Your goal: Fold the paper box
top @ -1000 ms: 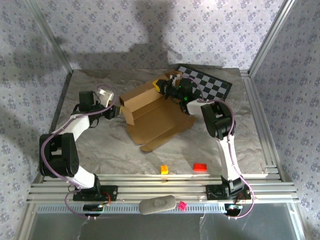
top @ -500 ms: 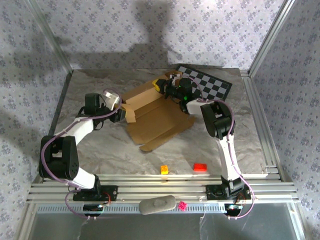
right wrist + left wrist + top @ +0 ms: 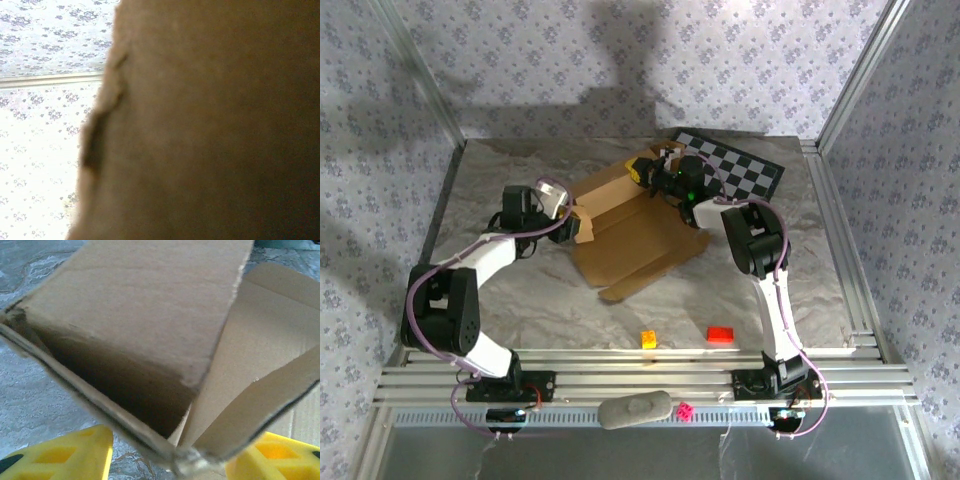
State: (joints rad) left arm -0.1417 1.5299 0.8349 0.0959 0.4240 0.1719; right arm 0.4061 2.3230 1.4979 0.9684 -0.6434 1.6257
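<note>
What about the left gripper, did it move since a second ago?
Yes. The left gripper has slid right, away from the left rail of the table, and has come up to the left flap of the paper box.

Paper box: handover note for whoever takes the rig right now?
Paper box: mid-table, partly formed, next to the checkered board.
Left gripper: open, fingers either side of the left end flap's corner, not clamped.
Right gripper: shut, at the far right end of the raised back wall. I can't tell whether it pinches the cardboard.
Done: back wall and left end flap stand up.
Left: near panel and its tab lie flat on the table, the right side looks unformed, and nothing is closed.
</note>
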